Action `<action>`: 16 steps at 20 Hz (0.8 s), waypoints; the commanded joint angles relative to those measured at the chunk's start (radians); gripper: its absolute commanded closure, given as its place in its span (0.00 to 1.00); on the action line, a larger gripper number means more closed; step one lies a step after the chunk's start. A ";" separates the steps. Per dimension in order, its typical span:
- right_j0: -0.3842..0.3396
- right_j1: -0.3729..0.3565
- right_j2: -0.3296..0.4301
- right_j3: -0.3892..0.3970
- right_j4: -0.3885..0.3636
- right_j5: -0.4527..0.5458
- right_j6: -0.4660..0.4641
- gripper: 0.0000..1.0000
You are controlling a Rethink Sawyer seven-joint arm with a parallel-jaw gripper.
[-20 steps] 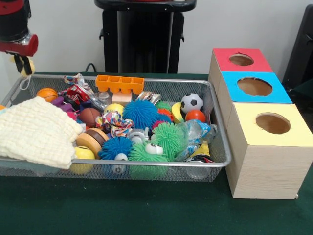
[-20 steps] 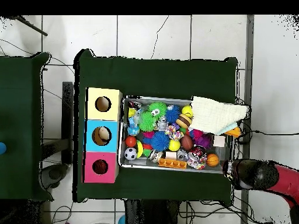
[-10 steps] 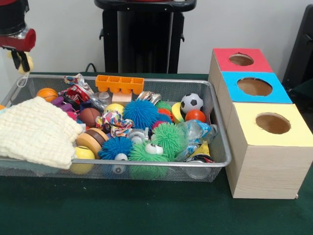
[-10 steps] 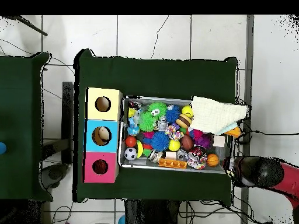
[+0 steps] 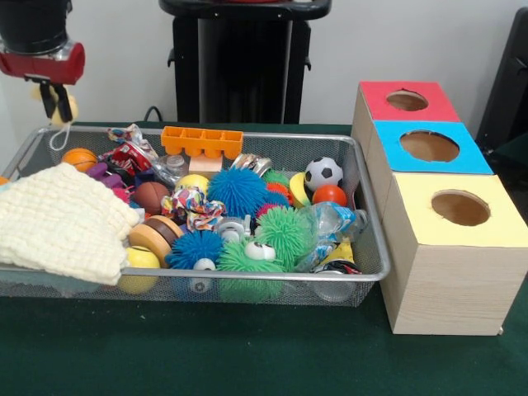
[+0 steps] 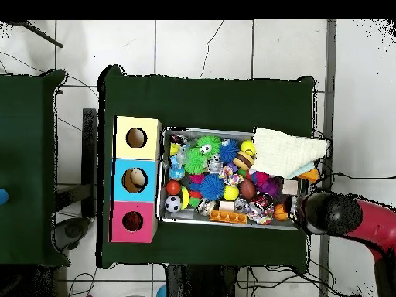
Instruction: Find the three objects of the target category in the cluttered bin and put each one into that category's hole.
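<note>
End effector (image 5: 58,103) hangs above the far corner of the wire bin (image 5: 363,216), fingers pressed onto a small pale yellow object (image 5: 68,107) with a white cord dangling beneath it; from overhead the arm's dark wrist (image 6: 323,213) covers that corner, so the grip shows only in the front view. Judged step: carry phase, the object lifted clear of the clutter and bound for one of the three holes. Which category is the target cannot be told. The boxes sit in a row touching the bin's opposite end: red box (image 5: 406,101), blue box (image 5: 429,146), yellow box (image 5: 459,208). Next move likely calls for a traverse along the whole bin at the present height, then a centred drop over the hole. The cord could catch on the rim or on the orange tray (image 5: 202,141) standing tall along the back wall. Balls lie in the bin: soccer ball (image 5: 323,173), small basketball (image 5: 78,157). A folded cream cloth (image 5: 62,219) overhangs the near corner. Open room: green counter (image 5: 247,346) in front is bare; air above the bin is unobstructed.
</note>
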 commanded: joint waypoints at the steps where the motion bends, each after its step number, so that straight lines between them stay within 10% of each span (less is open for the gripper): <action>1: 0.082 -0.006 0.021 0.055 0.060 0.112 0.011 1.00; 16: 0.340 -0.099 -0.049 0.072 0.224 0.087 0.220 1.00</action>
